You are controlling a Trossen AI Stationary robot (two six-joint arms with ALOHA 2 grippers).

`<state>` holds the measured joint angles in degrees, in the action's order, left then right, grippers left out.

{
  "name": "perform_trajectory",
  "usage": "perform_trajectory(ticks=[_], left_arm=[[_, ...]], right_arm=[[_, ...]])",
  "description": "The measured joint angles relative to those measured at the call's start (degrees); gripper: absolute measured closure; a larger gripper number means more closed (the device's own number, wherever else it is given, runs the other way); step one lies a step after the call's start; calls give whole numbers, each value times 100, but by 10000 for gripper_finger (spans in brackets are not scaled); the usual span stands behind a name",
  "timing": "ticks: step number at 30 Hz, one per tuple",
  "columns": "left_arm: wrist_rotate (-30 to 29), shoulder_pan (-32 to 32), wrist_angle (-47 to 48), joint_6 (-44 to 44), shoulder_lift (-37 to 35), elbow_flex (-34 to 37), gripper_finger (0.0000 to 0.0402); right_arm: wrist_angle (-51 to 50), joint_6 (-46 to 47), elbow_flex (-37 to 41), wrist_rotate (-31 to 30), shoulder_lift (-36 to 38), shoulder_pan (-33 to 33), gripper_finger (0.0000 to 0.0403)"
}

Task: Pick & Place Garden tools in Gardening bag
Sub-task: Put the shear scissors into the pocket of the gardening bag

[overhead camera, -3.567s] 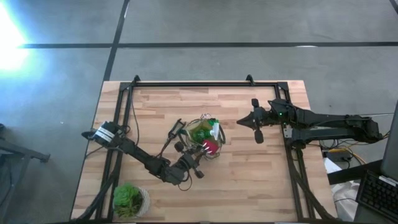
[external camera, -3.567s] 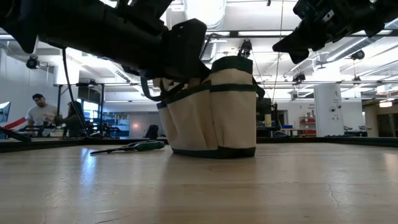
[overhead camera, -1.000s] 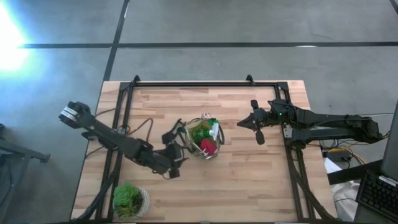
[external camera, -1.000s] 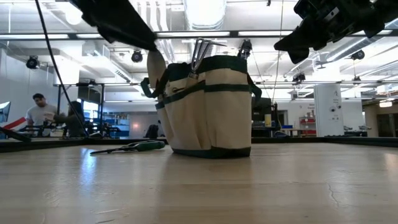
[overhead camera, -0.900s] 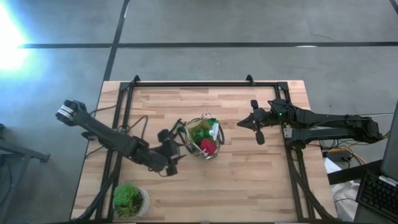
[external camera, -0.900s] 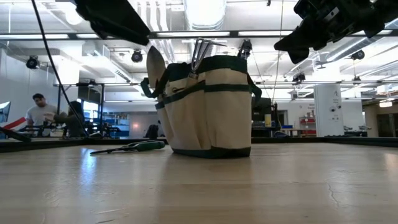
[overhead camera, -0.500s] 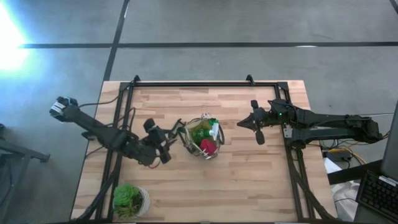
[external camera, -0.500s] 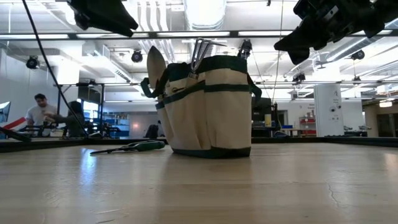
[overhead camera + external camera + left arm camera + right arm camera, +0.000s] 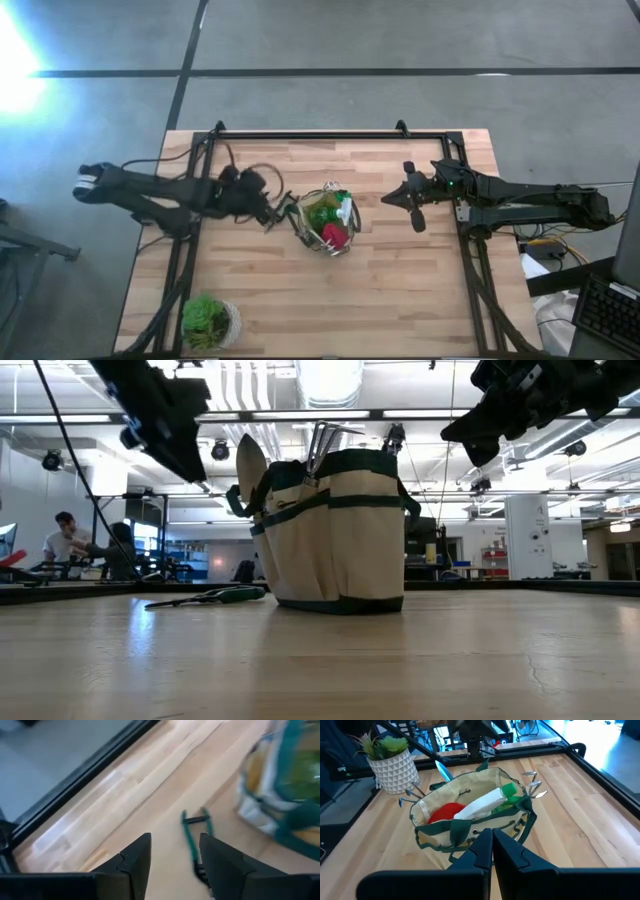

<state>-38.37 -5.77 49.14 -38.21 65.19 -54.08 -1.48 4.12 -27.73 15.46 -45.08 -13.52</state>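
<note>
The beige gardening bag (image 9: 325, 222) with dark green trim stands upright on its base at the table's middle. It holds a red tool (image 9: 445, 812), a white and green spray bottle (image 9: 487, 799), a rake (image 9: 532, 782) and a trowel (image 9: 250, 460). Green-handled pruners (image 9: 195, 832) lie flat on the table just left of the bag, and also show in the low view (image 9: 205, 597). My left gripper (image 9: 172, 865) hovers open and empty above the pruners. My right gripper (image 9: 492, 845) is shut and empty, raised to the right of the bag (image 9: 412, 205).
A leafy green plant in a pale pot (image 9: 207, 320) stands at the table's near left corner. A black frame rail (image 9: 300, 135) runs along the far edge and down both sides. People show in the room beyond the table (image 9: 65, 540).
My left gripper has swung from the bag's near left side toward the table's far edge and now hangs over the pruners left of the bag. The bag and the pruners have stayed where they were.
</note>
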Motion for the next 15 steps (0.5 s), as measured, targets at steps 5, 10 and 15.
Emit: perform_trajectory(ticks=[5,10,15], left_arm=[[860,1139,1,634,1,0,238],[1615,2212,-2,1147,32,0,238],[2108,2854,-52,1516,42,0,239]], right_arm=[[0,41,0,-2,0,0,394],[0,51,0,-2,0,0,394],[0,128,0,-2,0,0,394]])
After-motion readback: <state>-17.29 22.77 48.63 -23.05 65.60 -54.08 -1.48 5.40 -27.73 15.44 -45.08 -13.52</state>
